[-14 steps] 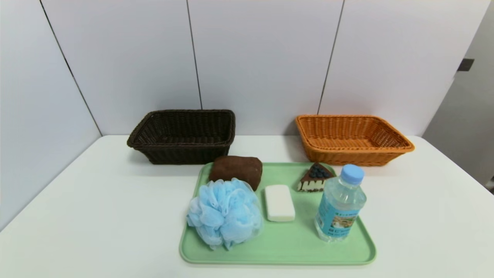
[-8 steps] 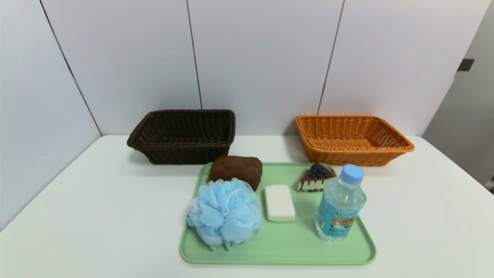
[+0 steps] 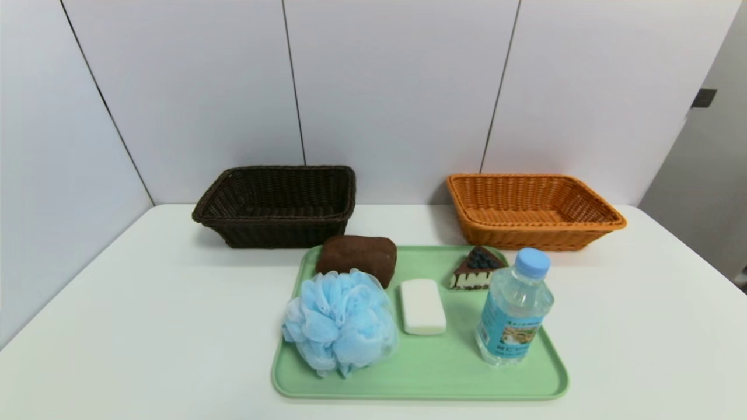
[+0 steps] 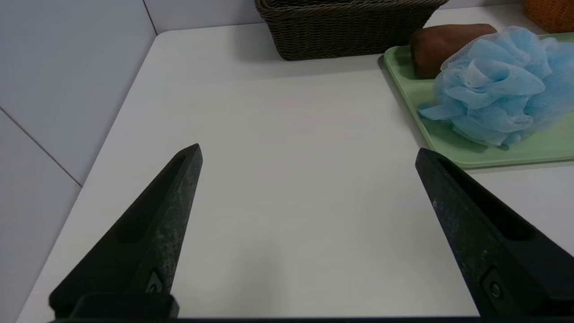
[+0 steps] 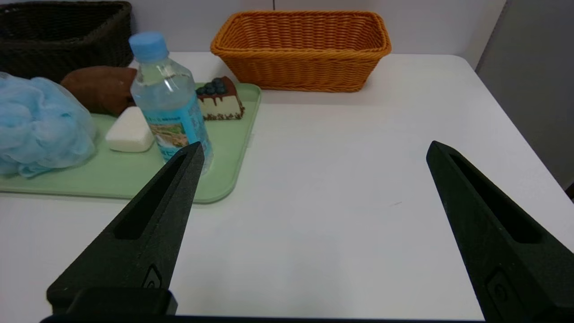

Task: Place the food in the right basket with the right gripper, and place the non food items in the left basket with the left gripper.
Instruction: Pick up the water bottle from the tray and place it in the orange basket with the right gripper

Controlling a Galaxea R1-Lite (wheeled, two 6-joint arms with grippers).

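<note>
Left gripper (image 4: 308,147) and right gripper (image 5: 317,142): wide open, unladen. Bottle (image 3: 513,315) stands near the tray's (image 3: 420,391) right edge; cake slice (image 3: 475,271), far right corner, partly behind it. Risk: reaching for the slice first topples the bottle.
</note>
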